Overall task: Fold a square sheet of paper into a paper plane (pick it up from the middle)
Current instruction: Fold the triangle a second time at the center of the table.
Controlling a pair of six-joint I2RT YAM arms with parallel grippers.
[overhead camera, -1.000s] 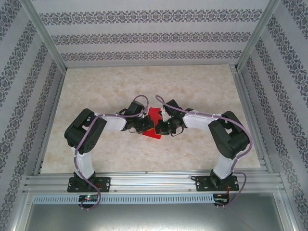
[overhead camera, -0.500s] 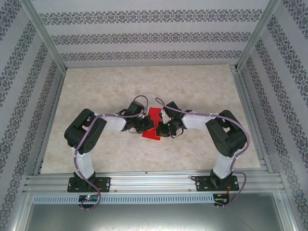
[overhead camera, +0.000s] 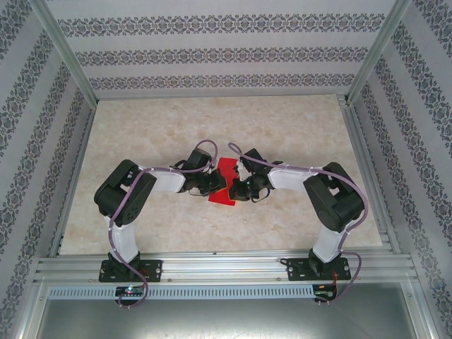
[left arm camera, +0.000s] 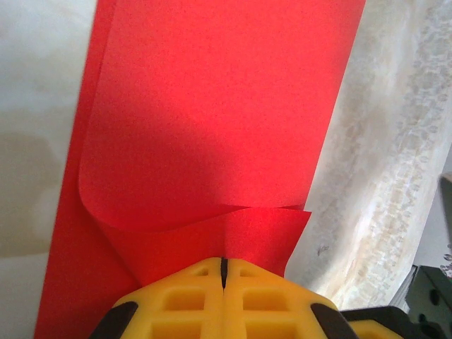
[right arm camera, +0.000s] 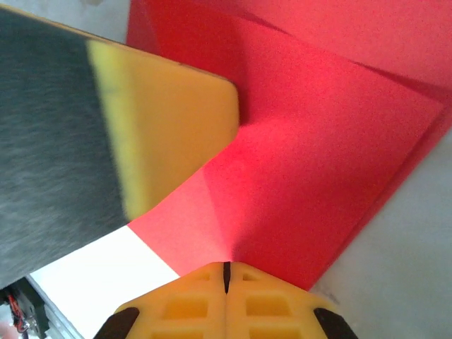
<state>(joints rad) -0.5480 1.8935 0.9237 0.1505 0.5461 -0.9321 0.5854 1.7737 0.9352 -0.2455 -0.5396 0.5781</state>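
The square sheet of paper [overhead camera: 225, 171] is bright red and lies folded over on the marble table between my two grippers. In the left wrist view the sheet [left arm camera: 212, 106] has its top layer curled over in a soft fold, and my left gripper [left arm camera: 223, 263] is shut on its near edge. In the right wrist view my right gripper [right arm camera: 226, 268] is shut on another edge of the sheet [right arm camera: 318, 155], which is lifted slightly there. The left gripper's yellow finger [right arm camera: 166, 127] presses on the paper close by. In the top view the left gripper [overhead camera: 215, 185] and right gripper [overhead camera: 236, 188] almost meet. A paper plane is out of view.
The marble tabletop [overhead camera: 282, 127] stretches bare behind and to both sides of the arms. Patterned walls and metal frame posts [overhead camera: 63, 49] close in the workspace. An aluminium rail [overhead camera: 226, 267] runs along the near edge by the arm bases.
The right arm has shifted slightly to the left, toward the sheet. The left arm and the paper have hardly moved. Both grippers stay shut.
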